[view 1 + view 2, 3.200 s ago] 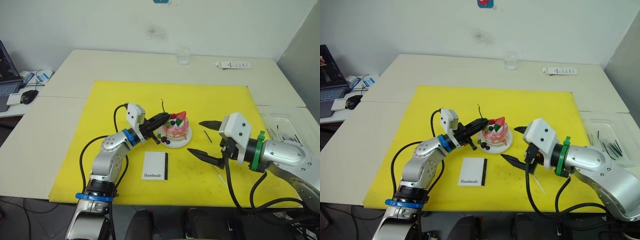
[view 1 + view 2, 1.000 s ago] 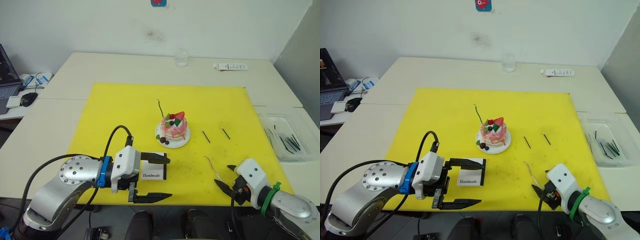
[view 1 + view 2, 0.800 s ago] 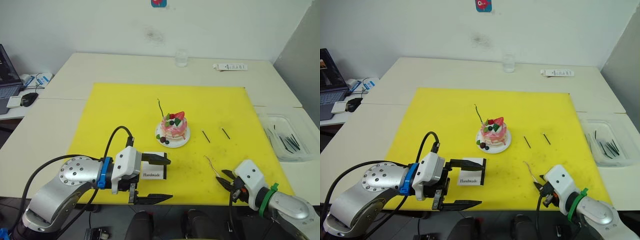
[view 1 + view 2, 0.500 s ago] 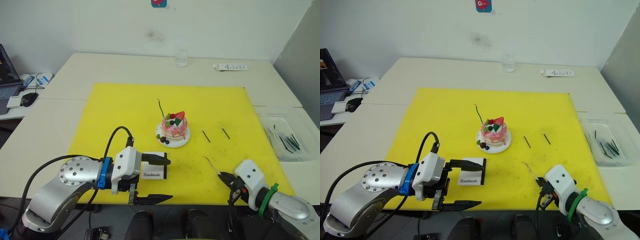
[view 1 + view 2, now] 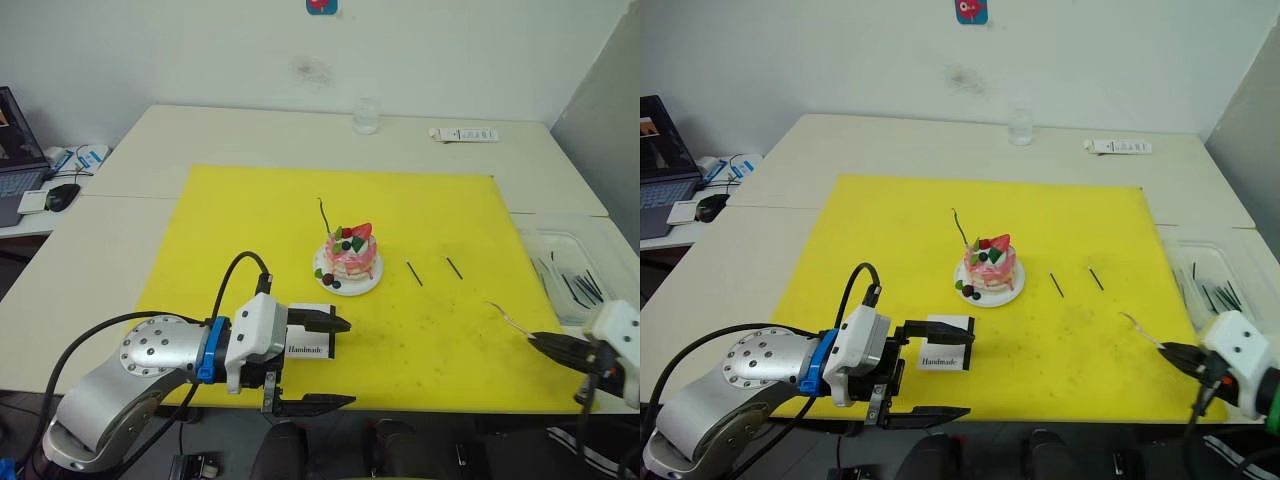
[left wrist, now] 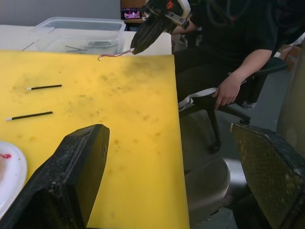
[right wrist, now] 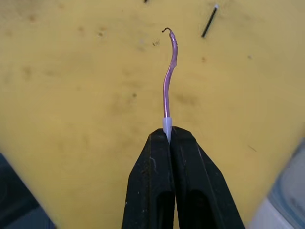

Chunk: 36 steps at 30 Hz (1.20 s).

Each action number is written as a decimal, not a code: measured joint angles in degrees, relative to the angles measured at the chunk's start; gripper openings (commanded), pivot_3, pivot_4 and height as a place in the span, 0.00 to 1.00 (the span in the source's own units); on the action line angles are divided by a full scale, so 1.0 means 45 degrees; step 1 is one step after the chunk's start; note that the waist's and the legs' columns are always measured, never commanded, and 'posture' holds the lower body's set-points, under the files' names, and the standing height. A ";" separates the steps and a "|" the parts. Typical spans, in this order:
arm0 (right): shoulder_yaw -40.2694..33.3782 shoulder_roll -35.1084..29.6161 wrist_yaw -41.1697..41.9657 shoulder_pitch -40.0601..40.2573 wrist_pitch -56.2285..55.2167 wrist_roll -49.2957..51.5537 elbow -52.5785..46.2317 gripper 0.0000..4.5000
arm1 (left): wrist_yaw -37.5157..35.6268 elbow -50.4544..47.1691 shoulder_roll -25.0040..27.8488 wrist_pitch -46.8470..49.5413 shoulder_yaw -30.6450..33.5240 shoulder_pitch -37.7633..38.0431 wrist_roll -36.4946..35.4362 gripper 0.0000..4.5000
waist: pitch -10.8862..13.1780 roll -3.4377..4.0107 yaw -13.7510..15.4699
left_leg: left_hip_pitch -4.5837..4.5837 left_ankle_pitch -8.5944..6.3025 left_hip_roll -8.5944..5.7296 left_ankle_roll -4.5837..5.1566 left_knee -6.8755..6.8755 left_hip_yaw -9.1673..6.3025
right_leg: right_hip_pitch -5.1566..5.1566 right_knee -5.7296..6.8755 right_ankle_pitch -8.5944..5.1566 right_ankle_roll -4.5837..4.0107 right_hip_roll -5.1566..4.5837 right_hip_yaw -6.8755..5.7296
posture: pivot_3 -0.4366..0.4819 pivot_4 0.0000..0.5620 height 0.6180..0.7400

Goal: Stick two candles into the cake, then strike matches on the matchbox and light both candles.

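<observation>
**Right arm lifts second candle off mat**

Moved since a second ago: right gripper [image 5: 545, 341] swung out to the mat's right edge, fingers pinched shut on a candle [image 7: 168, 78], carried clear above the yellow mat [image 5: 250, 220]. Largest first: bench [image 5: 200, 130], mat, then left gripper [image 5: 312, 362] low at the front, fingers spread wide, empty, just over the matchbox [image 5: 310, 346]. Cake [image 5: 349, 262] sits mid-mat with one candle [image 5: 323, 214] already standing in it. Two matches [image 5: 414, 274] lie right of the cake.
</observation>
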 measured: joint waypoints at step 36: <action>0.3019 -0.6295 0.1277 -0.3468 0.5702 -0.1224 -0.0438 0.69 | 0.0460 0.0795 -0.0817 -0.1200 -0.2097 -0.0415 0.2912 1.00 | 0.0021 0.0038 -0.0004 | 0.0007 0.0000 0.0000 -0.0001 -0.0001 0.0003 | 0.0011 -0.0006 0.0008 0.0015 0.0004 0.0003 | 0.48 0.27 1.00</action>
